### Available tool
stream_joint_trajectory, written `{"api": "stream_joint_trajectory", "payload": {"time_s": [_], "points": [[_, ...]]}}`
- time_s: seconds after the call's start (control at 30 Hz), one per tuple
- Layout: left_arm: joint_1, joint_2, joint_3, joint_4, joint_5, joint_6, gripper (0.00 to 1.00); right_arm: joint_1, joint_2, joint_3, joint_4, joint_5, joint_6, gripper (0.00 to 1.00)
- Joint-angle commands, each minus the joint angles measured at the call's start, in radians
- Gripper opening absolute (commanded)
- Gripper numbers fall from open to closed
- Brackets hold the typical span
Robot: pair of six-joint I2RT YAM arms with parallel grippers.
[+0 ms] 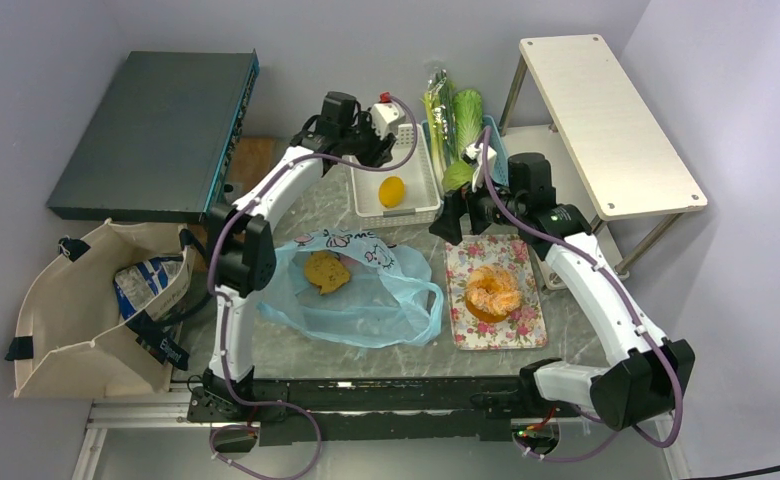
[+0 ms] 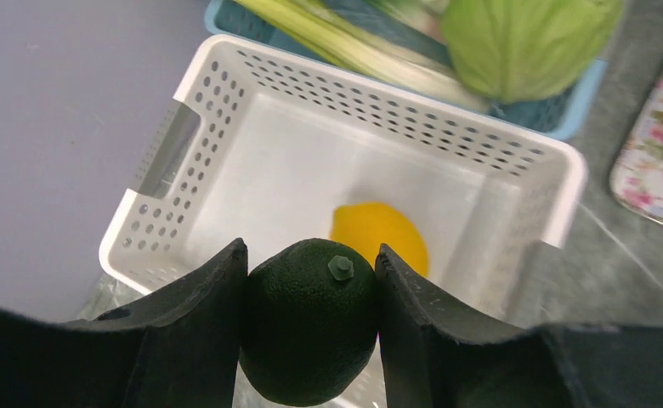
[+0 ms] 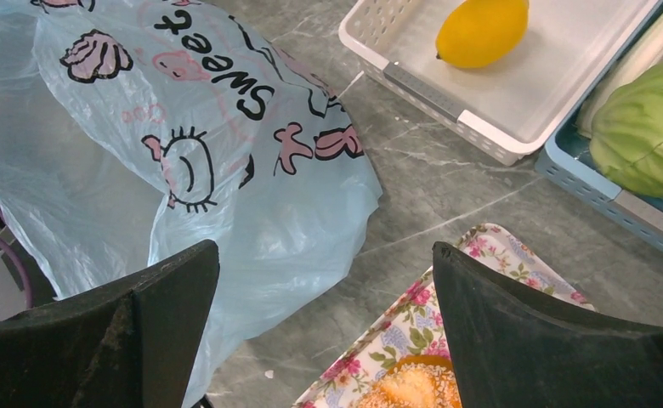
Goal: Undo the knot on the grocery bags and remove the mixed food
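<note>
My left gripper (image 2: 311, 263) is shut on a dark avocado (image 2: 309, 330) and holds it above the far end of a white basket (image 2: 226, 102). From above, the left gripper (image 1: 374, 148) is over that basket (image 1: 418, 212). My right gripper (image 3: 324, 272) is open and empty, above the table between the light-blue plastic bag (image 3: 141, 170) and a floral tray (image 3: 413, 327) with an orange doughnut (image 1: 493, 291). The blue bag (image 1: 366, 300) lies open with a brown bread slice (image 1: 326, 271) in it; no knot shows. The beige tote (image 1: 76, 320) holds a blue chip bag (image 1: 151, 280).
A yellow lemon (image 1: 392, 190) lies in the white basket. A blue basket (image 1: 495, 140) to the right of it holds green stalks (image 1: 439, 115) and cabbage (image 3: 643, 127). A dark box (image 1: 156, 130) stands at back left, a white shelf (image 1: 606, 120) at back right.
</note>
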Motion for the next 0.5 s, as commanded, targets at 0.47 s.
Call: {"api": "stream_joint_trajectory", "payload": {"time_s": [0.47], "points": [[0.017,0.276,0.145,0.227,0.008,-0.051,0.39,-0.017,-0.043,-0.028,-0.011,0.012,-0.018,0.97]]}}
